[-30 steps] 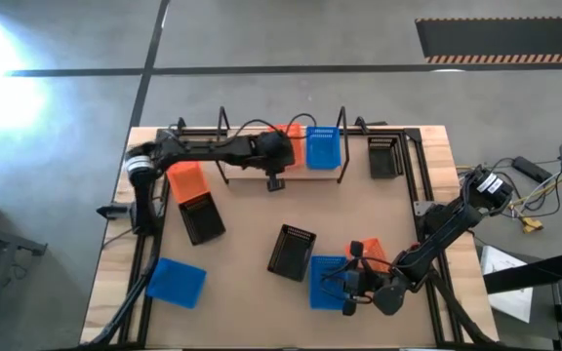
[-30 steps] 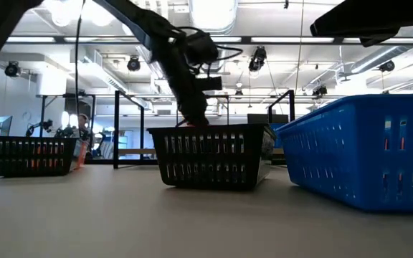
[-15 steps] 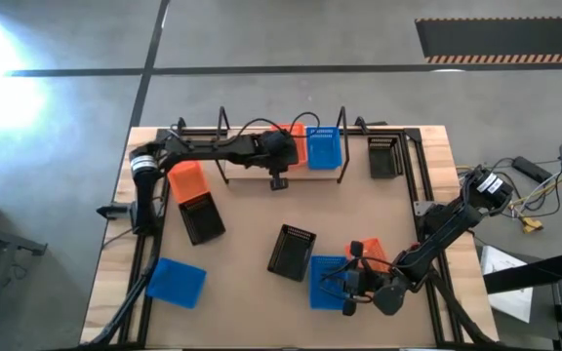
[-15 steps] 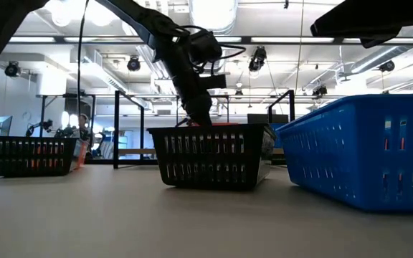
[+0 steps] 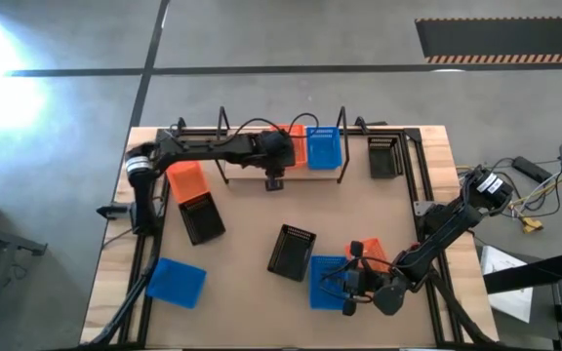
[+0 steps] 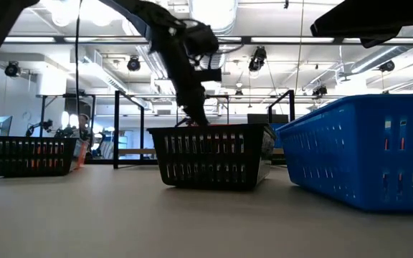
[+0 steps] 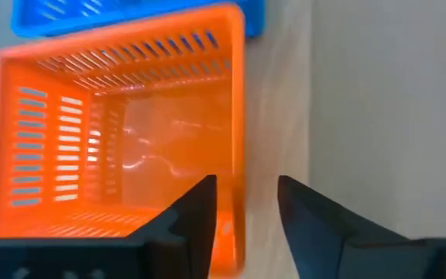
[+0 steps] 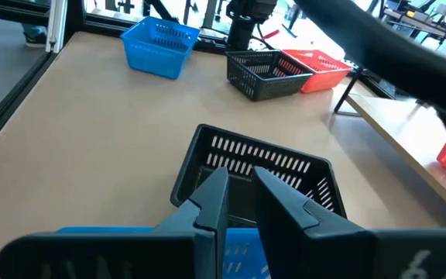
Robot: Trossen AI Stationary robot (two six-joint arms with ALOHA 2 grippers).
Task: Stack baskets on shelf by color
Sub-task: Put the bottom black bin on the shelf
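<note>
An orange basket (image 5: 292,144) is seen on the wooden shelf (image 5: 247,165) toward twelve o'clock on the table (image 5: 242,234), with a blue basket (image 5: 324,147) just beside it at three o'clock. The left gripper (image 5: 274,181) is held over the shelf's front edge at the orange basket's near wall; in the left wrist view its fingers (image 7: 196,211) are parted and one seems to overlap the basket's rim, though contact cannot be confirmed. A black basket (image 5: 292,251) lies near the table's centre. At five o'clock the right gripper (image 5: 342,285) is poised over another blue basket (image 5: 326,279), its fingers slightly parted with nothing between them.
</note>
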